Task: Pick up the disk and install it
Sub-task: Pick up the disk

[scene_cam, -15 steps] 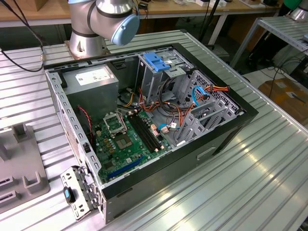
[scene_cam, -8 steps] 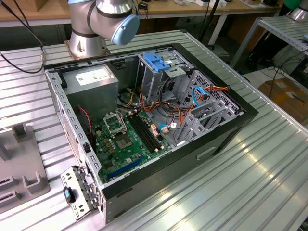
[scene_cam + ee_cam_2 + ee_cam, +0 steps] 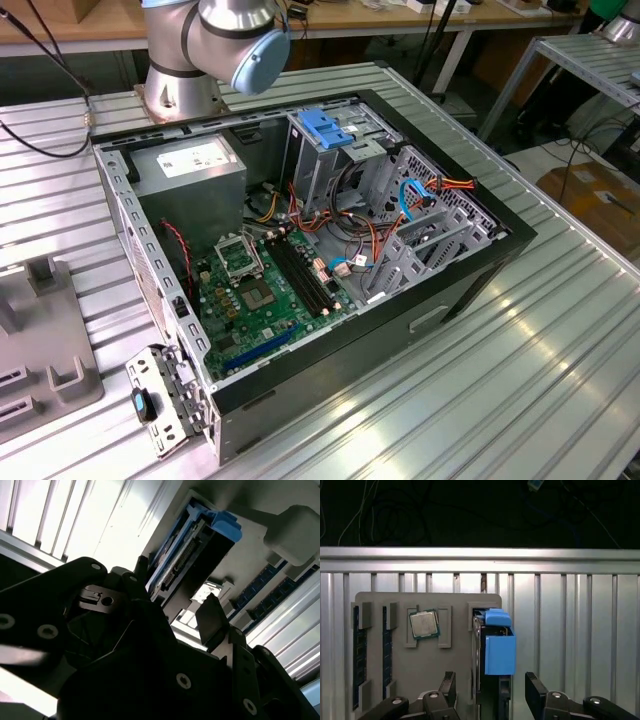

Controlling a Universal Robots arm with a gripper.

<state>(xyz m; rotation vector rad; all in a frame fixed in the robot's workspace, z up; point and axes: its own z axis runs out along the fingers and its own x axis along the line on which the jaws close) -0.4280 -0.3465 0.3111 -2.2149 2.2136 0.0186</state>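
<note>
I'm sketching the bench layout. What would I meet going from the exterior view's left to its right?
grey parts holder → power-supply box → blue bracket on the drive cage → orange cable bundle → cardboard box on the floor

I'm working in a robotics lab: ribbed aluminium tabletop (image 3: 570, 630) beneath my claw (image 3: 490, 681), an opened computer case (image 3: 455, 300) on it, plus a wooden workbench (image 3: 60, 25) and a cardboard box (image 3: 590, 195).

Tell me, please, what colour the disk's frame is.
The disk's frame is bright blue, clearest in the first wrist view.
</note>
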